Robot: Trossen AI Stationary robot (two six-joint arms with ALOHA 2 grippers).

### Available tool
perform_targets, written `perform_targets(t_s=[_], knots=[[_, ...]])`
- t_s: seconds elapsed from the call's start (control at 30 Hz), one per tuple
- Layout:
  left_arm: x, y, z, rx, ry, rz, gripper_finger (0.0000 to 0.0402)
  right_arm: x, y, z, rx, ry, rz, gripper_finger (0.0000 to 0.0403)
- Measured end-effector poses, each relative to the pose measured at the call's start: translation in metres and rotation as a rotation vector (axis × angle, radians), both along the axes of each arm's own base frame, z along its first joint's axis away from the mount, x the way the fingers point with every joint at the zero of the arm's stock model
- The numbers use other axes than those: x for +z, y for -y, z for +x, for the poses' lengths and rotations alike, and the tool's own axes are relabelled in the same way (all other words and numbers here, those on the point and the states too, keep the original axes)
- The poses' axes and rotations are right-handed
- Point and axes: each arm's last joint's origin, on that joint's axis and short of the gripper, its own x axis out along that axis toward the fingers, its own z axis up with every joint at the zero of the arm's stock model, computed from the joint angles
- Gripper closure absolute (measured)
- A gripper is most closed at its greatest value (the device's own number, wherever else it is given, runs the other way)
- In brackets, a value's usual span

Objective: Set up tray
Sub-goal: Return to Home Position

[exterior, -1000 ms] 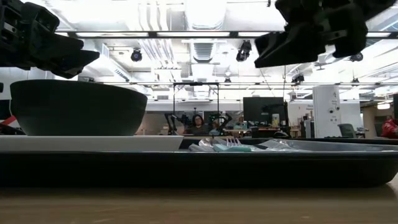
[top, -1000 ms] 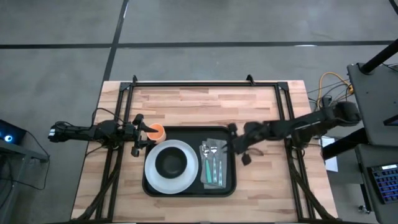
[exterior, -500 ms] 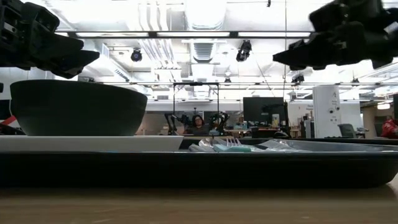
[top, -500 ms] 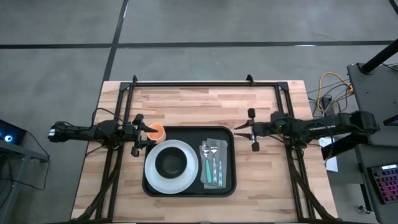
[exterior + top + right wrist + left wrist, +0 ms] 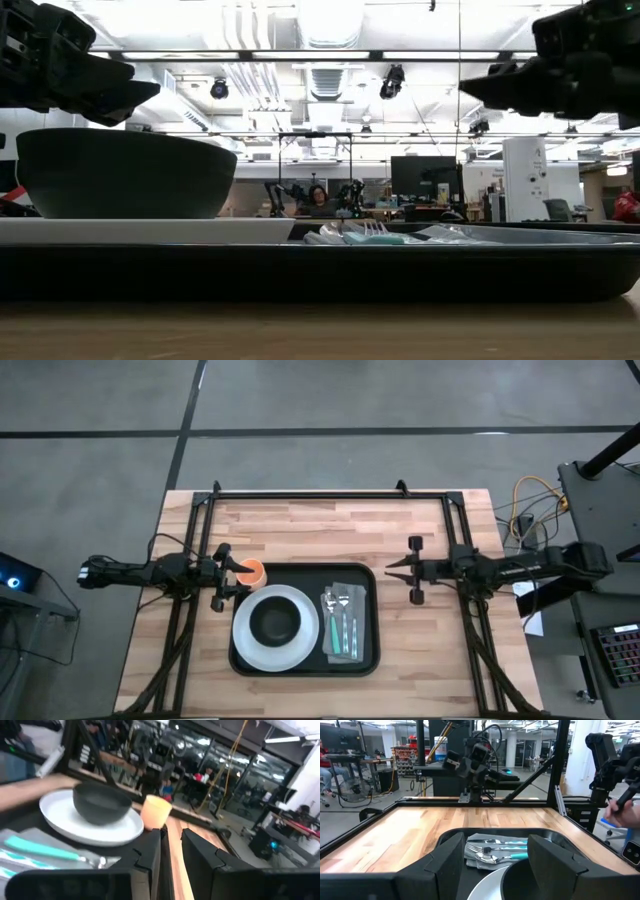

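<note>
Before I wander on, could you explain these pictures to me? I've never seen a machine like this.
It is a robot with two dark arms at a wooden table, each ending in a two-fingered claw. One camera looks straight down, one looks level across the tabletop, and one sits on each wrist. On the table lies a black tray holding a white plate with a dark bowl on it, and a grey napkin with teal-handled cutlery. An orange cup stands at the tray's corner. The left claw hangs open by the cup; the right claw hovers right of the tray. Neither holds anything.
</note>
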Motion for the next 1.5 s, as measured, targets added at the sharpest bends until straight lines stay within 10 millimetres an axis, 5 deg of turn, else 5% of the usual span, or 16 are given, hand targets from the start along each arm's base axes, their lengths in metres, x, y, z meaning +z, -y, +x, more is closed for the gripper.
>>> perform_targets(t_s=[0.9, 1.1, 1.5], knots=[[0.0, 0.0, 0.0, 0.0, 0.0, 0.0, 0.0204, -0.008, 0.005, -0.038, -0.093, -0.14, 0.087, 0.033], [0.0, 0.0, 0.0, 0.0, 0.0, 0.0, 0.0204, -0.014, 0.009, -0.046, -0.271, -0.199, 0.011, 0.0335], [0.0, 0.0, 0.0, 0.0, 0.0, 0.0, 0.0204, -0.014, 0.008, -0.046, -0.233, -0.199, -0.039, 0.0335]])
